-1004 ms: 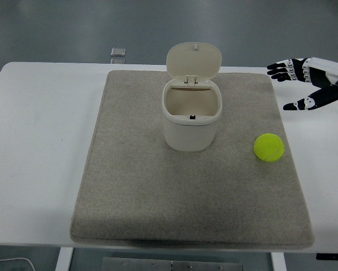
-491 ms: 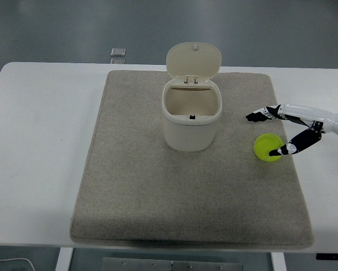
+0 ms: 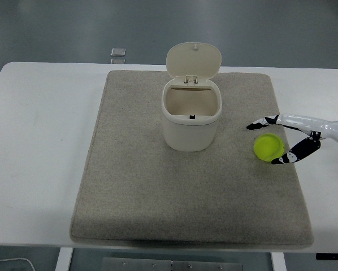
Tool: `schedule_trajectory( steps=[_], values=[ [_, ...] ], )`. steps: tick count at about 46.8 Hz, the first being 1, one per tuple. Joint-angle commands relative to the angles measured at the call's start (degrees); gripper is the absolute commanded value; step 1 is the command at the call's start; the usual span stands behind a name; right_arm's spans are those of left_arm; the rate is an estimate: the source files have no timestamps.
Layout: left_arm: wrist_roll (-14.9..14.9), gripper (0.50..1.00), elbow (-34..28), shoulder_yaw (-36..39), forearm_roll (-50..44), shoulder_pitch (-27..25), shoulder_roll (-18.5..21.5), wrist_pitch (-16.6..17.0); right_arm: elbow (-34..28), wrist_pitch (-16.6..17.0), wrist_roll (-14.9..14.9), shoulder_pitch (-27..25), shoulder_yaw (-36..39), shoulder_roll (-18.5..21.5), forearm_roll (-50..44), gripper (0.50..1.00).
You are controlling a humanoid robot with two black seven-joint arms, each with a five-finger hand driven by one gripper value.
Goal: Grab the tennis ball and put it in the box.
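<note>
1. Ball (image 3: pixel 269 147): a yellow-green tennis ball sits on the right side of a grey mat (image 3: pixel 157 186), to the right of the box (image 3: pixel 191 116) and apart from it.
2. The box is a cream tub in the middle of the mat. Its hinged lid (image 3: pixel 194 60) stands open at the back, and the inside looks empty.
3. The right hand (image 3: pixel 282 141) reaches in from the right edge. Its fingers are spread around the ball: some arch over the far side, and the thumb (image 3: pixel 287 157) lies at the near right side. Whether they press on the ball cannot be told; it looks cradled, not yet lifted.
4. The left arm is out of view.
5. Handling, as a judgement: the ball is probably light, springy and fuzzy, so it should grip well, but it rolls easily. Hold it across its widest part with opposing fingers.
</note>
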Motion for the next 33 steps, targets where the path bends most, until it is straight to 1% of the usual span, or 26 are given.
schedule_trajectory(
  steps=[1,7,11,24,33],
  values=[
    [0.0,0.992,0.0,0.0,0.0,0.0,0.0,0.0,0.0,-0.6,0.0,-0.1,0.0,0.1,-1.5,0.905],
    [0.0,0.992,0.0,0.0,0.0,0.0,0.0,0.0,0.0,-3.5,0.0,-0.1,-1.2,0.1,-2.5,0.905],
    [0.0,0.992,0.0,0.0,0.0,0.0,0.0,0.0,0.0,-4.5,0.0,-0.1,-1.8,0.1,-2.5,0.905],
    [0.0,0.992,0.0,0.0,0.0,0.0,0.0,0.0,-0.4,-5.5,0.0,-0.1,-1.8,0.0,-2.6,0.903],
    [0.0,0.992,0.0,0.0,0.0,0.0,0.0,0.0,-0.5,-5.5,0.0,-0.1,-1.8,0.1,-2.5,0.901]
  ],
)
